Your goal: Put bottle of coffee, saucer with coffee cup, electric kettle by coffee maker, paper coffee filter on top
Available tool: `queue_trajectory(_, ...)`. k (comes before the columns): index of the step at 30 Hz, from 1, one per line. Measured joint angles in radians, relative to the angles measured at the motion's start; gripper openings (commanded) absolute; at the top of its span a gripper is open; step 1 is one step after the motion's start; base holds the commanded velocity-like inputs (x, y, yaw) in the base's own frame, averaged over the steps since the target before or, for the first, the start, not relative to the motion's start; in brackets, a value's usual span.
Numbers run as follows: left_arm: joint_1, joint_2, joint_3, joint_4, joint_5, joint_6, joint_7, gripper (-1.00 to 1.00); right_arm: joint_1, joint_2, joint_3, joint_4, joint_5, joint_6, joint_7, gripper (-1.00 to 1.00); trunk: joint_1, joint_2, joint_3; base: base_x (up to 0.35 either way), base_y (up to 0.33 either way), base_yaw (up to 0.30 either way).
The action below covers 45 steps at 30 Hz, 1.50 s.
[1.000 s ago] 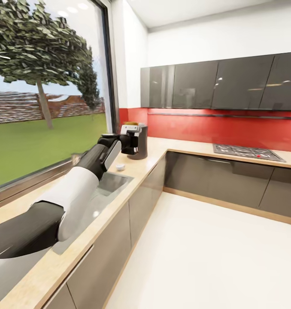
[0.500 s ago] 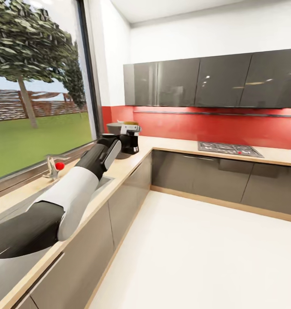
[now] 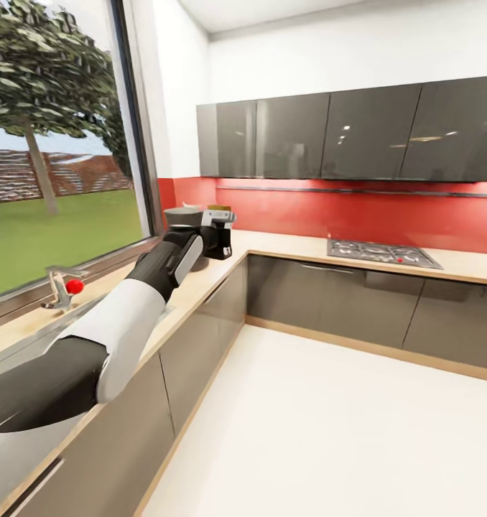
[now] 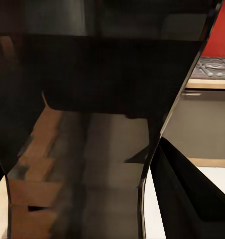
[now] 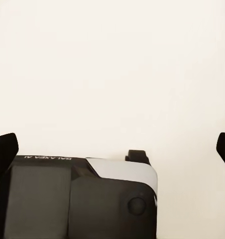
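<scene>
Beige wood-grain kitchen countertop (image 3: 272, 244) is running in one L round the corner, carrying one grey gas hob (image 3: 380, 253) and one steel tap (image 3: 60, 286) with a red knob. One charcoal rounded appliance (image 3: 180, 214) is standing half hidden behind the left gripper (image 3: 220, 240), whose grip I cannot tell. The right gripper (image 5: 112, 147) is hanging spread wide over white floor (image 5: 112, 59), holding nothing.

The left arm (image 3: 121, 323) has a dark grey upper segment, a white middle shell and a black forearm with a pale stripe. Two black fingers (image 5: 4, 152) frame the right wrist view above a black-and-white body bearing small, mirrored lettering, perhaps "GALAXEA AI".
</scene>
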Motion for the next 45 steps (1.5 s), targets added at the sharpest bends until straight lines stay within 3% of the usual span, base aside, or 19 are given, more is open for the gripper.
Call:
queue_trajectory(20,0.0,0.0,0.003,0.035,-0.001,-0.001,0.001,-1.0,0.0,0.0,-0.002,0.0,0.0,0.0,-0.001,1.0,0.0,0.0,0.0,0.277,-0.188,0.165)
queue_trajectory(32,0.0,0.0,0.003,0.058,-0.001,-0.002,0.002,-1.0,0.0,0.001,0.0,0.0,0.0,0.0,0.0,1.0,0.0,0.0,0.0,0.331,-0.018,0.055)
queue_trajectory(45,0.0,0.0,0.003,0.232,0.001,-0.203,0.004,-1.0,0.0,0.001,0.0,0.0,0.0,0.0,-0.001,1.0,0.0,0.0,0.0,0.057,0.0,0.166)
